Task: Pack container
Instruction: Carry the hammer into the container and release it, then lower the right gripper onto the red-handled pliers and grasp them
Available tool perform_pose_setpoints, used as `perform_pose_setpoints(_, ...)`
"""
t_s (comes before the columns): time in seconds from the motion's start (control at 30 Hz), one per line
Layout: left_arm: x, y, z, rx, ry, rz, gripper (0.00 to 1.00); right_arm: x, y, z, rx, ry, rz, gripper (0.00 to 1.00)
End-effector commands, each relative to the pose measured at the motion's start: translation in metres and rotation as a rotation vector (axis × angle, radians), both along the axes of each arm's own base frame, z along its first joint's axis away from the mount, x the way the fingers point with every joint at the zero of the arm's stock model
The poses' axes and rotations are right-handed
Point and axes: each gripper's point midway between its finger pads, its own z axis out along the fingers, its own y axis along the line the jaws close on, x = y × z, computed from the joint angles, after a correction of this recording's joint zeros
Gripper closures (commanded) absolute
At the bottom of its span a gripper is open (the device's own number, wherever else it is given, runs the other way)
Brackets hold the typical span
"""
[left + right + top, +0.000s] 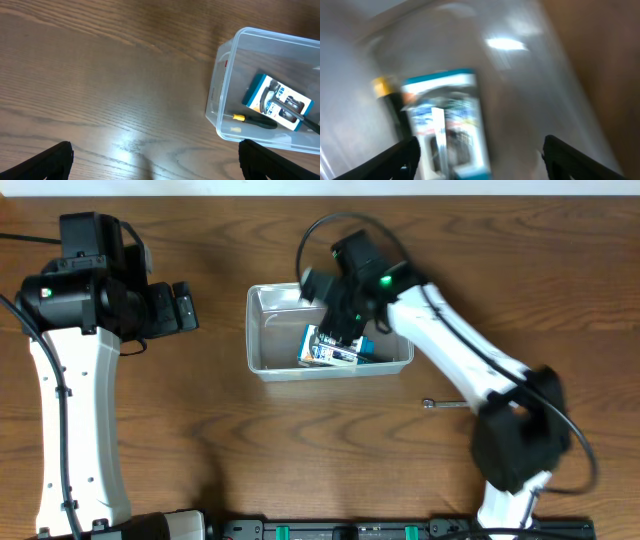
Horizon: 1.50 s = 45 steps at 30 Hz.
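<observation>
Clear translucent plastic rectangular container (252, 330) sits mid-width on the brown wooden desk (150, 440), nearer the far edge than the near edge.

Contents: one blue-and-white carded retail package (325, 350) and one black-handled tool with a yellow end (255, 121), lying just beside it, and another tool lying across the package.

Packing is judged partly done. Three items are inside. One small silver metal tool (445, 404) lies on the desk outside, toward the right edge, beyond the container's near right corner.

Right gripper (342, 330) hangs over the container interior, fingers spread apart, holding nothing. Left gripper (185, 308) stands well left of the container above bare wood, fingers likewise apart.

Package print is too blurred to read, and no brand is legible.
</observation>
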Motion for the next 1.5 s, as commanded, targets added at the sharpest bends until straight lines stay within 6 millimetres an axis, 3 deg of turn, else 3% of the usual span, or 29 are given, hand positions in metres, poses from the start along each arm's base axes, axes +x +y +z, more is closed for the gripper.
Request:
perform_pose_setpoints(0.0, 0.0, 0.001, -0.002, 0.004, 0.007, 0.007, 0.02, 0.045, -0.09, 0.112, 0.057, -0.26, -0.645, 0.14)
perform_pose_setpoints(0.1, 0.0, 0.001, -0.002, 0.004, 0.007, 0.007, 0.02, 0.036, -0.171, 0.151, 0.155, -0.319, -1.122, 0.11)
perform_pose_setpoints(0.2, 0.0, 0.001, -0.002, 0.004, 0.007, 0.008, 0.02, 0.013, -0.232, 0.153, 0.302, -0.215, -1.508, 0.09)
perform_pose_setpoints(0.3, 0.0, 0.001, -0.002, 0.004, 0.007, 0.008, 0.02, -0.002, -0.269, 0.13, 0.336, -0.071, -1.707, 0.01)
perform_pose_setpoints(0.5, 0.0, 0.001, -0.002, 0.004, 0.007, 0.008, 0.02, -0.017, -0.311, 0.056, 0.247, 0.102, -1.97, 0.01)
perform_pose_setpoints(0.67, 0.0, 0.001, -0.002, 0.004, 0.007, 0.008, 0.02, -0.026, -0.314, -0.01, 0.219, 0.267, -2.126, 0.01)
perform_pose_setpoints(0.87, 0.0, 0.001, -0.002, 0.004, 0.008, 0.008, 0.02, -0.029, -0.307, -0.064, 0.166, 0.379, -2.133, 0.01)
perform_pose_setpoints(1.07, -0.001, 0.001, -0.002, 0.004, 0.012, 0.008, 0.02, -0.031, -0.295, -0.09, 0.166, 0.489, -2.154, 0.01)
perform_pose_setpoints(1.47, -0.001, 0.001, -0.002, 0.004, 0.012, 0.008, 0.02, -0.042, -0.289, -0.129, 0.076, 0.594, -2.185, 0.01)
